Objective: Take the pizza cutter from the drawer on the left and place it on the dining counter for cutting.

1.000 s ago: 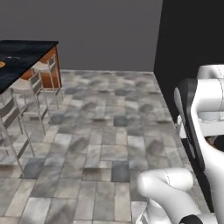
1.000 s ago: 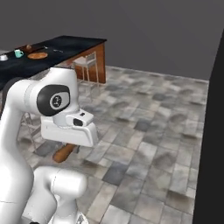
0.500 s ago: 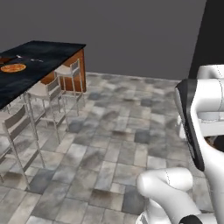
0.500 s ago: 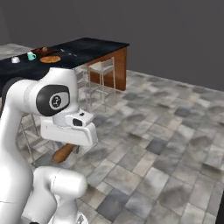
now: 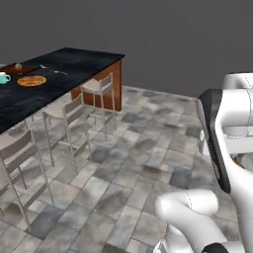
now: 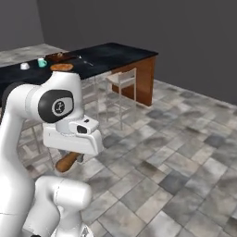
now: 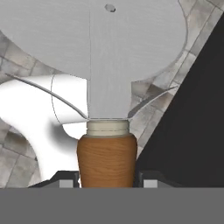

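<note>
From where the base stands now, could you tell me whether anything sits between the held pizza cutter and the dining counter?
Yes: pale metal-framed chairs line the near edge of the black marble dining counter. The hand grips the wooden-handled pizza cutter; besides the chairs, only open tiled floor lies between.

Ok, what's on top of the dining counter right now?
On the dining counter: a pizza, a teal cup, a thin silver utensil and a brown item too small to identify.
</note>
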You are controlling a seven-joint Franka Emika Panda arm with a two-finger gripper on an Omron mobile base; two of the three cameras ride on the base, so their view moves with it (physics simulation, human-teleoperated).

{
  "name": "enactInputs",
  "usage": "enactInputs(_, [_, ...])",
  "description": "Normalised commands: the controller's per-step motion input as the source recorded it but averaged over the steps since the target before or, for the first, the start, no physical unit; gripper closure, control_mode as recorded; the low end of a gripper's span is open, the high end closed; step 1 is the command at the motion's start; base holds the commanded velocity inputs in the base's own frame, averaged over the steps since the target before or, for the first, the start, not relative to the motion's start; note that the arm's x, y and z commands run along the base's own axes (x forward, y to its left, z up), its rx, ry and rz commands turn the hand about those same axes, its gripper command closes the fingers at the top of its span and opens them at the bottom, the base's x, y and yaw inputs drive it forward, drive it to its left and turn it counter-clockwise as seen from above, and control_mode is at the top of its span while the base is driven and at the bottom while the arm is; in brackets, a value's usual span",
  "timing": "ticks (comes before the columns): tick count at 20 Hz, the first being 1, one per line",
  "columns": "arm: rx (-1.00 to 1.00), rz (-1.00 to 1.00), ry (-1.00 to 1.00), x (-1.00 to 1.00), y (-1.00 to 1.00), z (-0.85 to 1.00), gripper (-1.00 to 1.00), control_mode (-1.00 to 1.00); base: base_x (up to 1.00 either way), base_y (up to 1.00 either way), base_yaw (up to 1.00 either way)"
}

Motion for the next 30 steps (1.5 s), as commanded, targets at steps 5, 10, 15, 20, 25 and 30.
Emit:
enactInputs(5, [0.0,0.0,0.0,0.0,0.0,0.0,1.0,1.0,1.0,-0.66,0.34])
enactInputs(10, [0.0,0.0,0.0,0.0,0.0,0.0,1.0,1.0,1.0,-0.7,0.33])
enactInputs(15, [0.0,0.0,0.0,0.0,0.0,0.0,1.0,1.0,1.0,-0.66,0.34])
enactInputs(20, [0.0,0.0,0.0,0.0,0.0,0.0,1.0,1.0,1.0,-0.57,0.34])
enactInputs(25, [0.0,0.0,0.0,0.0,0.0,0.0,1.0,1.0,1.0,-0.4,0.37])
enactInputs(30, [0.0,0.0,0.0,0.0,0.0,0.0,1.0,1.0,1.0,-0.18,0.44])
